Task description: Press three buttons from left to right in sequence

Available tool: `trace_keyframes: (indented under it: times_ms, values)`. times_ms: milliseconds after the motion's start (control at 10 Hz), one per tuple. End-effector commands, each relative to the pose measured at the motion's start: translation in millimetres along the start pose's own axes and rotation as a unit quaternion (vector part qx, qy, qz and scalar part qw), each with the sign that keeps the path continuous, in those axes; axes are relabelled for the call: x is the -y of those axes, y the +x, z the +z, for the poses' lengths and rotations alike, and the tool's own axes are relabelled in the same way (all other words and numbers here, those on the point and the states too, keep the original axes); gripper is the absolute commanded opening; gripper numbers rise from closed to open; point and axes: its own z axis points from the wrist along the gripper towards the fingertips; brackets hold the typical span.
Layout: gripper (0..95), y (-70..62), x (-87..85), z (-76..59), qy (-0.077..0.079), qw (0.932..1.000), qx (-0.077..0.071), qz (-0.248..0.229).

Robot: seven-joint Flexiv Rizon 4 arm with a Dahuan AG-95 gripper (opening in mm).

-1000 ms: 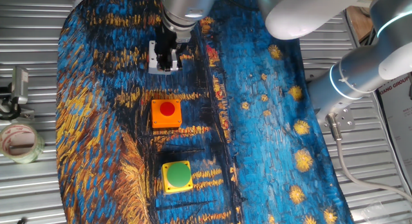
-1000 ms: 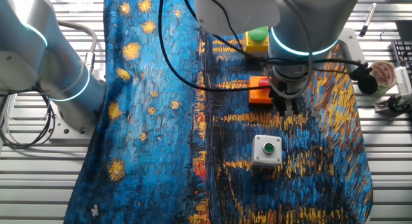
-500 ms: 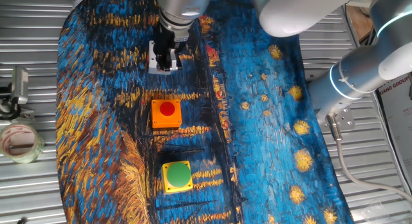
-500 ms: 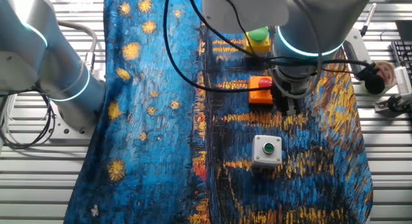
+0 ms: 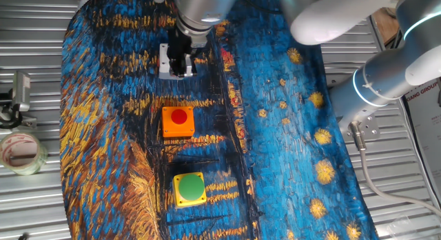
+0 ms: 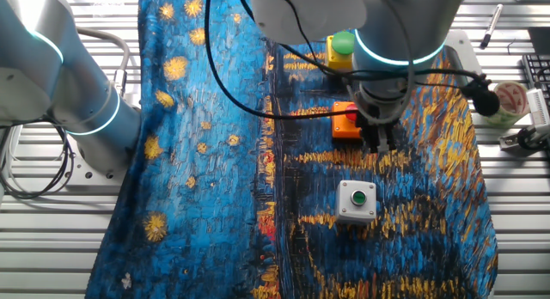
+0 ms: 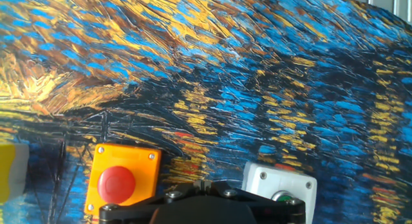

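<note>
Three button boxes lie in a row on the painted cloth [image 5: 289, 130]. The white-grey box with a small green button [image 6: 357, 202] also shows in the hand view [image 7: 280, 185]. The orange box with a red button [image 5: 178, 121] shows in the hand view [image 7: 122, 181] too. The yellow box with a large green button [image 5: 189, 188] lies at the row's far end. My gripper [image 6: 377, 145] hangs above the cloth between the orange and white-grey boxes, touching neither. In one fixed view my gripper [image 5: 180, 63] covers most of the white-grey box. In the hand view its fingertips [image 7: 202, 183] are pressed together, empty.
A tape roll [image 5: 21, 152] and a small metal clamp [image 5: 17, 95] lie on the slatted metal table beside the cloth. The arm's base [image 5: 386, 81] stands at the cloth's other side. A pen [image 6: 492, 24] lies near the yellow box end.
The gripper has not shifted sideways above the white-grey and orange boxes. The fingers stay shut. The boxes have not moved.
</note>
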Motion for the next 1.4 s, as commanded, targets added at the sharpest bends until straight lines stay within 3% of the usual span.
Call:
trace_keyframes:
  times_ms: [100,400,800,1100,1400]
  values:
    - [0.0,3.8,0.5,-0.2,0.002,1.0,0.002,0.001]
    - [0.0,8.3,-3.5,2.0,-0.001,1.0,0.008,0.001]
    - [0.0,8.7,-30.6,2.7,0.008,0.9993,0.007,0.035]
    - [0.0,18.5,-49.6,9.7,0.015,0.9985,0.023,0.048]
    - [0.0,22.9,-60.9,12.6,0.019,0.9981,0.026,0.053]
